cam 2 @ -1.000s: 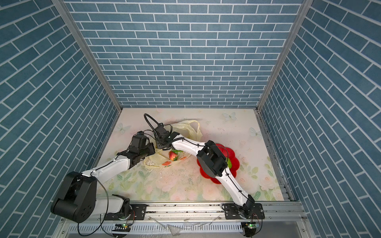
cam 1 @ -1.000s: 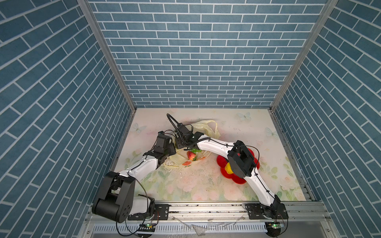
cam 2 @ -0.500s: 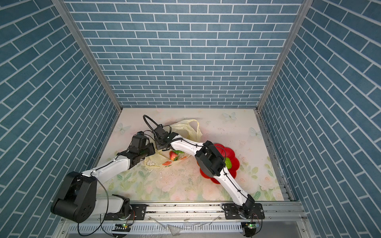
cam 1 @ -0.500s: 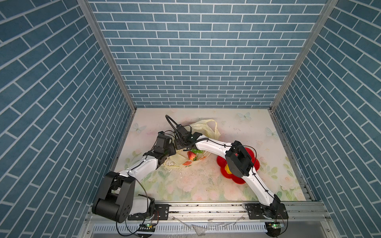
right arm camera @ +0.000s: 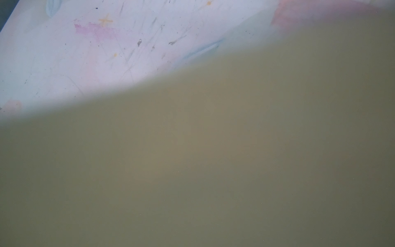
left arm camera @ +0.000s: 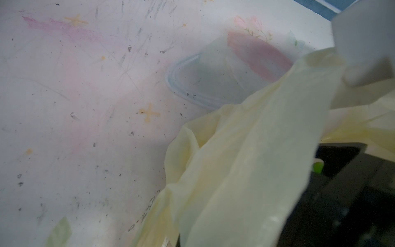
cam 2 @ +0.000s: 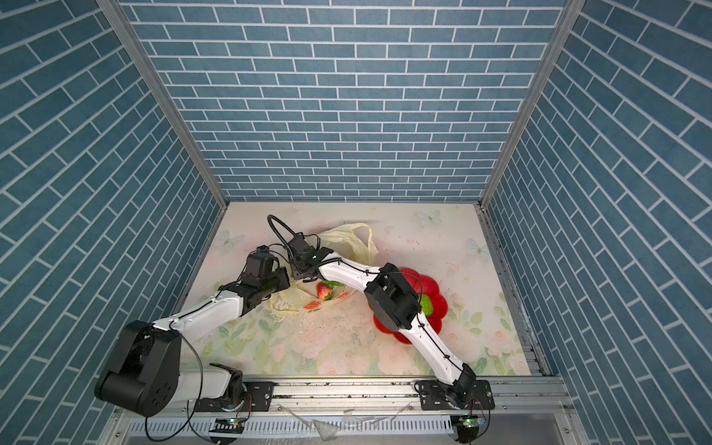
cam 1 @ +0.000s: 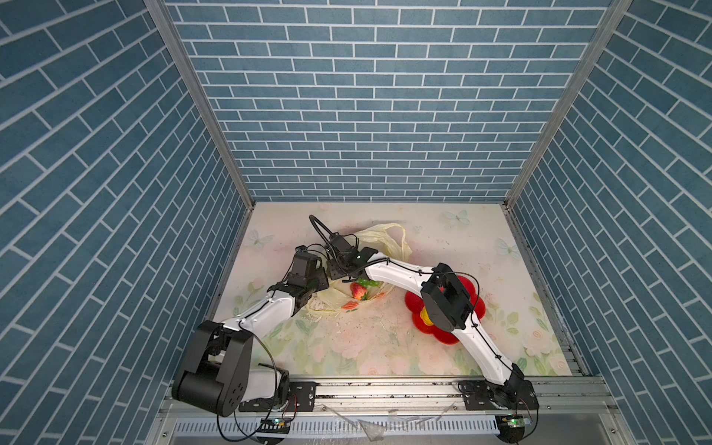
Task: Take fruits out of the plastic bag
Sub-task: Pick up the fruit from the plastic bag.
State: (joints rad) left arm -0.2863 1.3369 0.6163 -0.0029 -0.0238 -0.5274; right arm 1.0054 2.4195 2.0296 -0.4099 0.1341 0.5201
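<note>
As my left gripper (cam 1: 323, 286) pinches the bag (cam 1: 331, 302) to hold it open, my right gripper (cam 1: 338, 271), jaws hidden from me, is beside the strawberry (cam 1: 359, 291).

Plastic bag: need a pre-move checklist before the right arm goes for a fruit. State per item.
1. Left gripper shut on the plastic bag edge: ok; film runs up to it in the left wrist view.
2. Strawberry exposed, no arm over it in both top views: ok.
3. Right gripper jaw state: cannot tell; its own wrist hides it from above.
4. Right wrist view usable: not ok; bag film blocks most of it.
5. Free room on the red plate for a drop: cannot tell; the right arm covers much of it.
</note>
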